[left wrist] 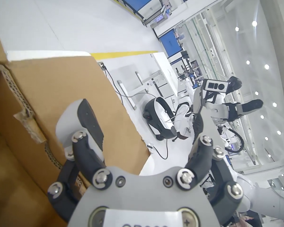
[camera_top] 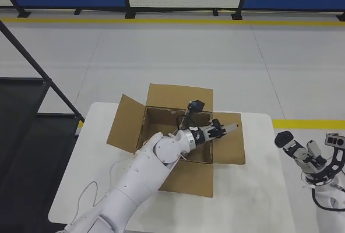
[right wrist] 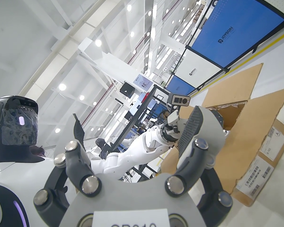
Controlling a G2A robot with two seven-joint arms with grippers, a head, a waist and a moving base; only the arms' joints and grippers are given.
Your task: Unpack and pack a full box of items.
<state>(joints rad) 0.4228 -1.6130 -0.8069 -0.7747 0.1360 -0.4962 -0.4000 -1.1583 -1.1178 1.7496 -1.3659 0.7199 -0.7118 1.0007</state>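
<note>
Box, flaps open, sitting at worktop far edge. Left end effector hovering over it, released, empty. Right end effector released, beyond worktop right edge. We are judging unpacking barely starting; contents hidden.

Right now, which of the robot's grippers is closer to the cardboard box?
Left. The left gripper hangs over the open cardboard box; the right gripper is apart, beyond the table edge.

White floor, yellow line, blue panels
</note>
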